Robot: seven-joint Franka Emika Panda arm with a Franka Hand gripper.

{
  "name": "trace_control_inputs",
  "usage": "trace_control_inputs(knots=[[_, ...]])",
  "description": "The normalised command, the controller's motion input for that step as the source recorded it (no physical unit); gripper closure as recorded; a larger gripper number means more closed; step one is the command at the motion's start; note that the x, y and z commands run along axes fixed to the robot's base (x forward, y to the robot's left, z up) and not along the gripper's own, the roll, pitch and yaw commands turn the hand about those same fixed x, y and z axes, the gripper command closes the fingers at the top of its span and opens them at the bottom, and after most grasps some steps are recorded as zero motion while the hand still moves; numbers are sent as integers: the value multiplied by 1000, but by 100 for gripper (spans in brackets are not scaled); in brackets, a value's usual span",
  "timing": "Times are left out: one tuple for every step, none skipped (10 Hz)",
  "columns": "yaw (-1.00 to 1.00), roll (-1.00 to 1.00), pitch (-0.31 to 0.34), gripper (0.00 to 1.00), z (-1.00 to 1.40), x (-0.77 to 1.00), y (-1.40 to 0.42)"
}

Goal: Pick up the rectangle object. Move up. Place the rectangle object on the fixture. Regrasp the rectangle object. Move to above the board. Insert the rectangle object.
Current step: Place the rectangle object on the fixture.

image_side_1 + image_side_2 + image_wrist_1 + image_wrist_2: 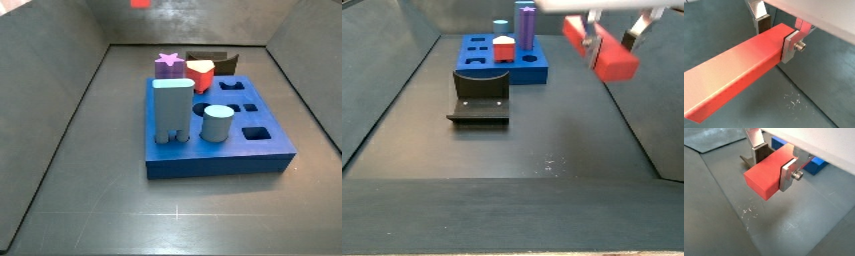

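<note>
1. Gripper (pixel 609 25) high above the floor, jaws pinching the rectangle object (pixel 604 50) near one end.
2. Block roughly level, well apart from fixture (pixel 480 98) and board (pixel 502 60).
3. Exact tilt unclear.

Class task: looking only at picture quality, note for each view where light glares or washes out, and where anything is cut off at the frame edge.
In a wrist view, glare pales the top face of the rectangle object, held in the gripper; in a side view, only a red scrap shows at the top edge; in a side view, the gripper is cropped above and the board evenly lit.
</note>
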Motion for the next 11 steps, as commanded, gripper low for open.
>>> trace_control_inputs(knots=[[-812,-316,-74,100,359,1000,-738],[-761,-318,-59,100,344,1000,-728],[-632,-322,-28,100,338,1000,-704],[-326,-295,24,100,309,1000,-613],[-192,-244,51,100,285,1000,-564],[-121,-201,69,100,260,1000,-520],[-65,-158,91,100,230,1000,-454],[-32,-134,109,100,208,1000,-411],[-15,-120,116,100,192,1000,-379],[4,-102,126,100,157,1000,-311],[8,-100,127,100,148,1000,-288]])
